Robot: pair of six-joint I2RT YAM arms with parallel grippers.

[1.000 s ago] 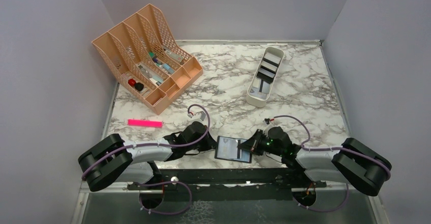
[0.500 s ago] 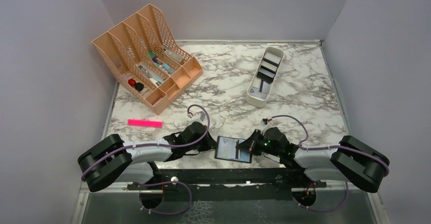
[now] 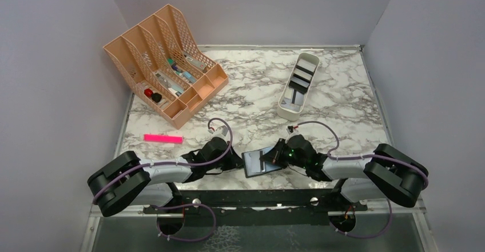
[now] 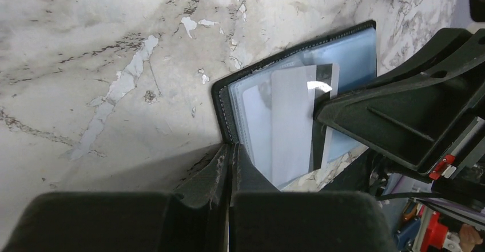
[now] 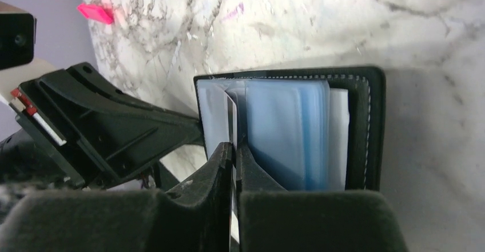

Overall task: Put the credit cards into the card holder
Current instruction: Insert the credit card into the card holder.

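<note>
Top view gives the layout. A black fold-open card holder [image 3: 255, 165] lies open at the near edge of the marble-pattern bench [image 3: 251, 103], with both arms bent in on it from either side. Farther back on the right is a long white plastic tray [image 3: 287, 112] with a few dark cards [image 3: 298, 82] in it. There's a peach mesh desk organizer [image 3: 166, 63] at the far left and a bright pink stick [image 3: 163, 139] in front of that. From up there the fingers are too small to read.

The wrist cams sort that out. In the left wrist view, the left claw [image 4: 230, 163] is closed right up, nipping the corner of the holder's black cover. A pale grey plastic card [image 4: 291, 129] lies among the clear sleeves, and I can't tell if it's inside a pocket. In the right wrist view, the right claw [image 5: 234, 152] is down to a sliver, pinched on that card's thin edge, which shows edge-on here.
</note>
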